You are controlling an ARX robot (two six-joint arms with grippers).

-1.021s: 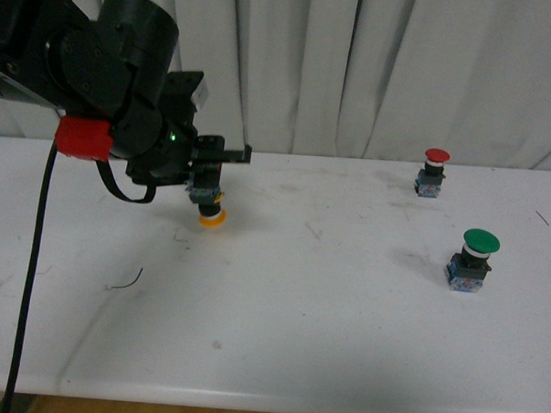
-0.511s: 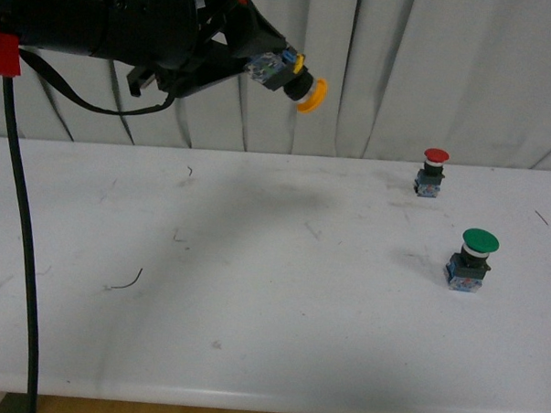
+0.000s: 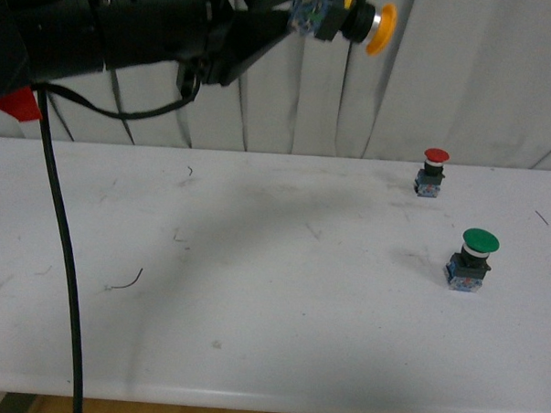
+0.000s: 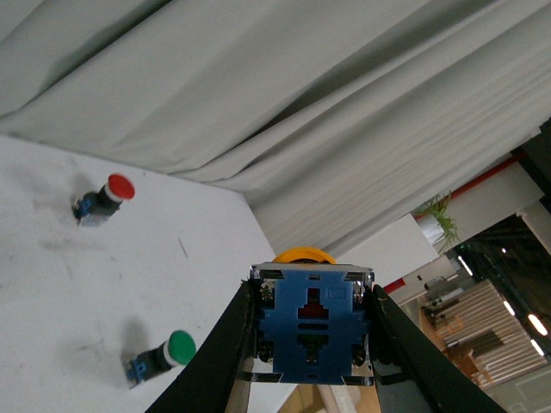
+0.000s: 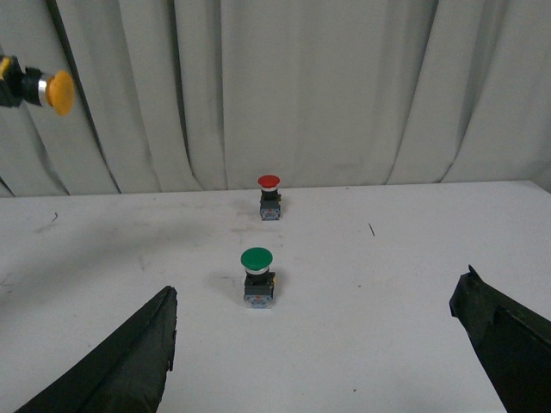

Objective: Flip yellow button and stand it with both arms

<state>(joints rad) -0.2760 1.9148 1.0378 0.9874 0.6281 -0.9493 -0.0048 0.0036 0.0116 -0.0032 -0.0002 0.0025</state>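
The right claw (image 5: 317,297) is held level, high over the desk (image 5: 387,344), with its two black fingers (image 5: 129,366) spread wide and nothing between them. On the left side, a black cable (image 3: 61,252) drops from the left arm (image 3: 110,25) past the desk's front edge, and a thin dark curl of debris (image 3: 126,280) lies on the white surface not far from it.

Further back on the right stands the green button (image 3: 474,259), upright on its blue-grey base. Beyond it, near the desk's far edge, stands the smaller red button (image 3: 433,170), also upright and well apart from the green one. The right wrist view shows these two almost in line, the green button (image 5: 256,275) nearer and the red button (image 5: 269,196) behind.

The yellow button (image 3: 379,28) is off the desk altogether, held high in the air in front of the pale curtain (image 3: 464,78). It lies on its side, its cap pointing toward the robot's right. The left claw (image 3: 300,14) is clamped on its base. In the left wrist view the blue base of the yellow button (image 4: 310,331) sits squeezed between the two black fingers (image 4: 400,348), with the rim of the yellow cap showing past it.
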